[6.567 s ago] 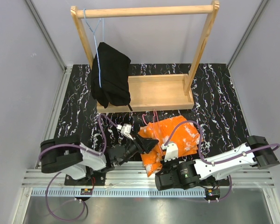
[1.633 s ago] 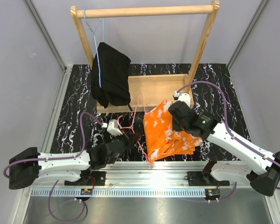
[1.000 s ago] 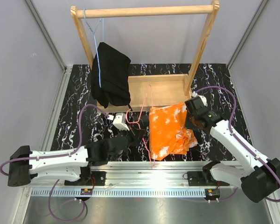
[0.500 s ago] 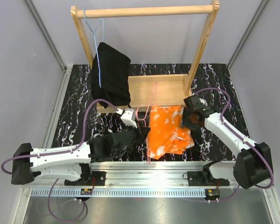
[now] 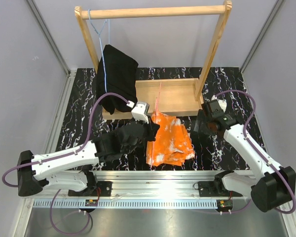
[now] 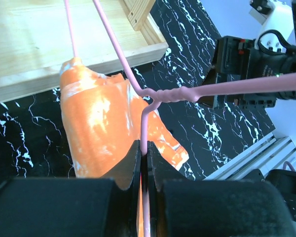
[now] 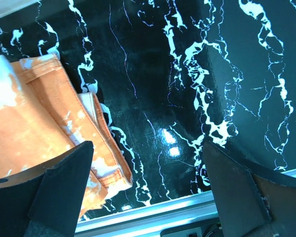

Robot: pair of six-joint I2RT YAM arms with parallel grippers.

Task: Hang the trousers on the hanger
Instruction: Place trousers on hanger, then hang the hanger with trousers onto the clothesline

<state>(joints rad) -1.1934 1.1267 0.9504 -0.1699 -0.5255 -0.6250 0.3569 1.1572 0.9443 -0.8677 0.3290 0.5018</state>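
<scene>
We show the trousers point(image 5: 168, 140) crumpled on the surface before the base of the wooden rack point(image 5: 177, 96), long axis running away from it. The left jaws, before the base's middle, pinch the hanger point(image 6: 172, 94) by one arm, just beside its neck. The right jaws, before its right post, gape empty. The cloth lies between them, nearer the left.
</scene>
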